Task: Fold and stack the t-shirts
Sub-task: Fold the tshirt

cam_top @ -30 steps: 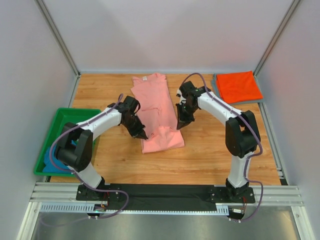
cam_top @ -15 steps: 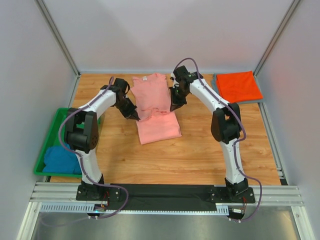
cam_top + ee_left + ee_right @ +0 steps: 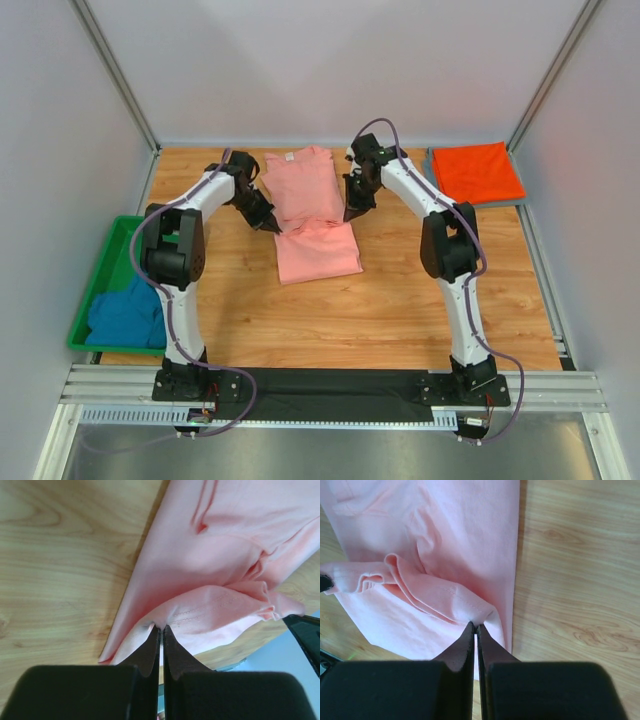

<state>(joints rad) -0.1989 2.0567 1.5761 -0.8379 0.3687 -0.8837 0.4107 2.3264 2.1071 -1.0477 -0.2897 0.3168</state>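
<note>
The salmon-pink t-shirt (image 3: 310, 215) lies lengthwise in the middle of the table, its near part doubled up over the rest. My left gripper (image 3: 272, 228) is shut on the shirt's left hem corner (image 3: 165, 622). My right gripper (image 3: 348, 215) is shut on the right hem corner (image 3: 479, 620). Both hold the hem just above the shirt's middle. A bright orange-red t-shirt (image 3: 476, 172) lies folded at the back right on a grey t-shirt (image 3: 432, 165), of which only an edge shows. A teal-blue t-shirt (image 3: 125, 312) lies crumpled in the green bin.
The green plastic bin (image 3: 135, 236) stands at the table's left edge. Grey walls and metal posts enclose the back and sides. Bare wood lies in front of the pink shirt.
Both grippers have carried the pink shirt's hem from the near end away toward the collar, folding the lower part over. In the last half second they moved only slightly farther.
</note>
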